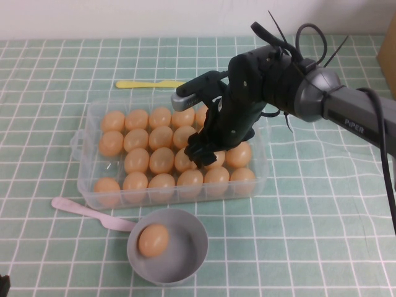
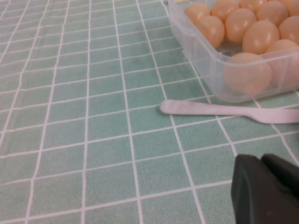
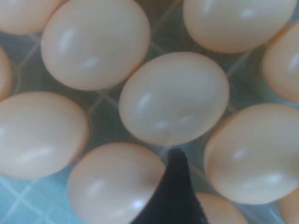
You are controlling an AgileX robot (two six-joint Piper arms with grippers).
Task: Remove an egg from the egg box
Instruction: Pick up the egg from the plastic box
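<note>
The right claw [image 1: 199, 150], jaws open, is down among the eggs, centred over one egg [image 3: 174, 97] in the egg box [image 1: 260, 175]. Next: close gently, lift straight. The left claw [image 2: 266, 189] is parked near-left; it is closed.

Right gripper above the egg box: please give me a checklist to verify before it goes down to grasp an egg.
1. Right gripper is open: ok.
2. It is over the egg box, right-hand part: ok.
3. One egg is centred below, a fingertip beside it: ok.
4. Fingers fit between neighbouring eggs: cannot tell, the eggs are packed close.
5. Grey bowl has room; it holds one egg: ok.
6. Left gripper is away, raised over the table near the pink knife: ok.
</note>
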